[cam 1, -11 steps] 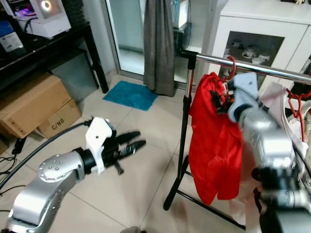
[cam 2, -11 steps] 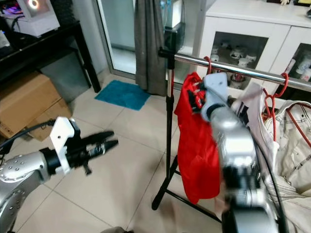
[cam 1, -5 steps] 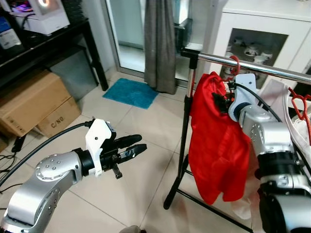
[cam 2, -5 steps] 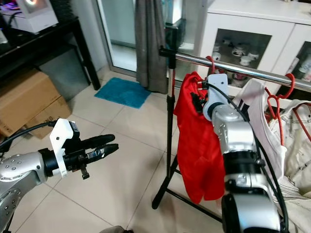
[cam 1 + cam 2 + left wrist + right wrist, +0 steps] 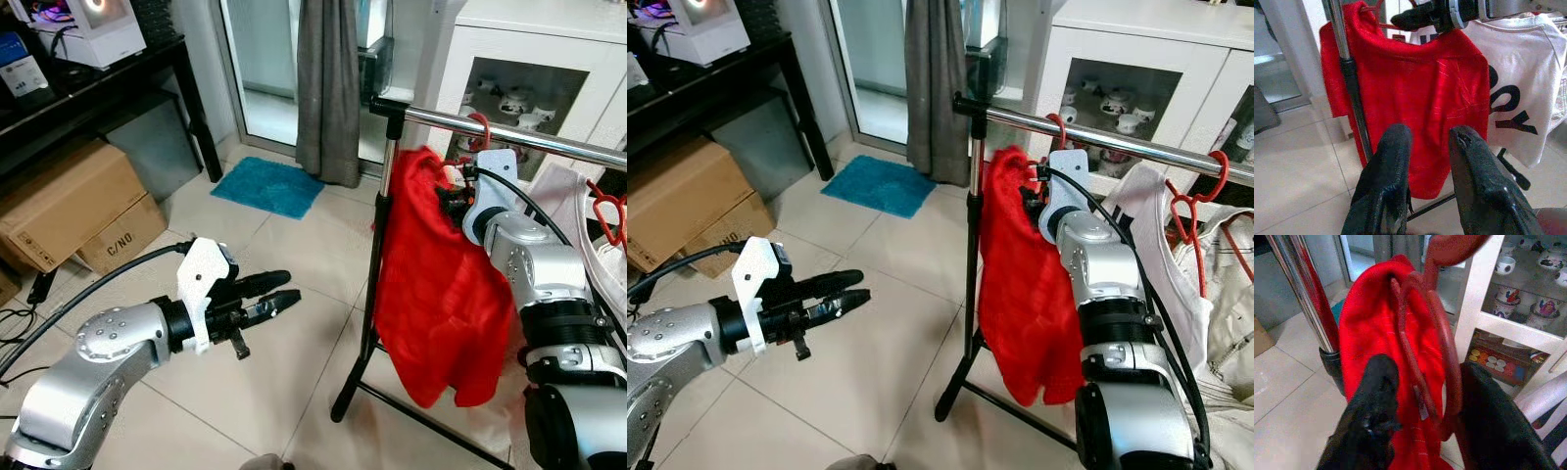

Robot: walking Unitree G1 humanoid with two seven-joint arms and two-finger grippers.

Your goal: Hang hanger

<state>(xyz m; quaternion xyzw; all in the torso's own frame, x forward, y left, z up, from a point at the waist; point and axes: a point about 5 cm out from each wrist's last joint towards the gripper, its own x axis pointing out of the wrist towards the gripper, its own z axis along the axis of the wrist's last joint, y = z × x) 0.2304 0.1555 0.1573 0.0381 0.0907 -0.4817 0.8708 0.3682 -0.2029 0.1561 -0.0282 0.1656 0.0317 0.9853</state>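
Our right pincer [image 5: 1420, 396] is raised at the metal rail [image 5: 549, 139], its two black fingers [image 5: 1374, 401] set apart on either side of the red hanger [image 5: 1442, 357], which sits between them; we cannot tell whether they press on it. The hanger's hook [image 5: 1056, 125] is over the rail near its left end, and the red shirt [image 5: 436, 294] on it drapes down just right of the rack's black upright post [image 5: 972, 225]. Further right along the rail hang a white printed shirt [image 5: 1513, 98] and another red hanger [image 5: 609, 211] with pale clothes.

Our left pincer [image 5: 266, 299] is held out low over the tiled floor [image 5: 284, 362], well left of the rack, fingers a little apart and holding nothing.

Behind the rack stands a white cabinet [image 5: 1136, 59] with cups behind glass. A grey curtain [image 5: 328, 88] hangs at the doorway, with a blue mat [image 5: 266, 186] on the floor before it. Far left, cardboard boxes [image 5: 69, 211] sit under a black surface [image 5: 88, 88].
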